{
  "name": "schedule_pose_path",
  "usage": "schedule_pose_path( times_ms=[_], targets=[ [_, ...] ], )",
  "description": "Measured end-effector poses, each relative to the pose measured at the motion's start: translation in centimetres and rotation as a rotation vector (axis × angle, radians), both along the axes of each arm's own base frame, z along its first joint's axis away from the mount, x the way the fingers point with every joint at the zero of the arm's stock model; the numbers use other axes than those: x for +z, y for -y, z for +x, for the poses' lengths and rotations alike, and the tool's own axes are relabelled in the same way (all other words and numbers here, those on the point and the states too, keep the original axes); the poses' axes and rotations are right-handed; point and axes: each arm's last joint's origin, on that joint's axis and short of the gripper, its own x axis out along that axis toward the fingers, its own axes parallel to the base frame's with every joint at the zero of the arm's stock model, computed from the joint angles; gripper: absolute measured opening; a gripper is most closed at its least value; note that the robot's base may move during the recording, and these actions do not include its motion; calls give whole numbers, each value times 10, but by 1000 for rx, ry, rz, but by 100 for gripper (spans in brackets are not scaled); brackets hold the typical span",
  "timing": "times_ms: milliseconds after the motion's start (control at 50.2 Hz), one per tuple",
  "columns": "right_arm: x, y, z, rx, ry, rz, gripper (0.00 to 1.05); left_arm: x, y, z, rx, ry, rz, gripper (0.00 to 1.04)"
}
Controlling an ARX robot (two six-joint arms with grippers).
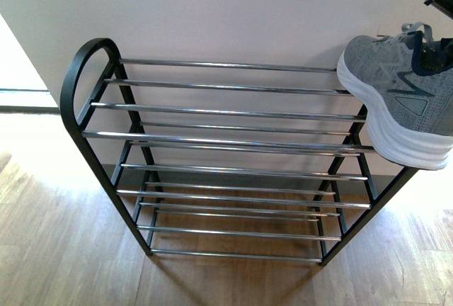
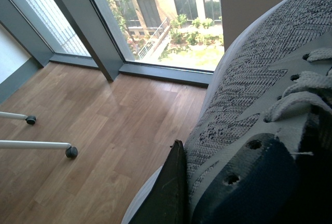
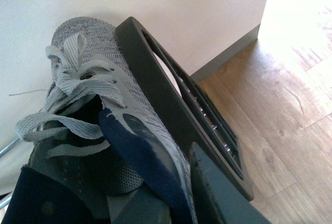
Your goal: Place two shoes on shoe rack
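Left end effector [image 2: 207, 182]: gripping a grey knit lace-up sneaker [image 2: 249, 79] above the wooden floor [image 2: 104, 120].
Shoe rack [image 1: 226, 141]: black-framed, chrome-barred, three tiers.
Second grey sneaker [image 1: 396, 86]: white-soled, at the top tier's right end.
Right end effector [image 3: 124, 198]: clamped on it.

The shoe rack [image 1: 92, 72], with black frames and chrome bars, stands on the floor [image 1: 56, 249]. One grey sneaker [image 1: 396, 86], white-soled, tilts over the right end of its top tier. The other sneaker [image 2: 244, 89] is above the floor.
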Motion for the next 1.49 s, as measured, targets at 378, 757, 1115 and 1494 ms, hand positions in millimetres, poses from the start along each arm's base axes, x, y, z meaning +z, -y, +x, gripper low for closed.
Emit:
schedule_pose_path(
  times_ms=[378, 757, 1115, 1494],
  targets=[
    [25, -11, 13, 239, 57, 130, 81, 0, 0, 0, 0, 0, 0, 2],
    [89, 36, -15, 452, 243, -422, 96, 0, 0, 0, 1, 0, 0, 2],
    [91, 40, -138, 501, 371, -790, 90, 0, 0, 0, 1, 0, 1, 2],
    [55, 3, -171, 566, 613, -638, 38, 0, 0, 0, 1, 0, 1, 2]
  ],
)
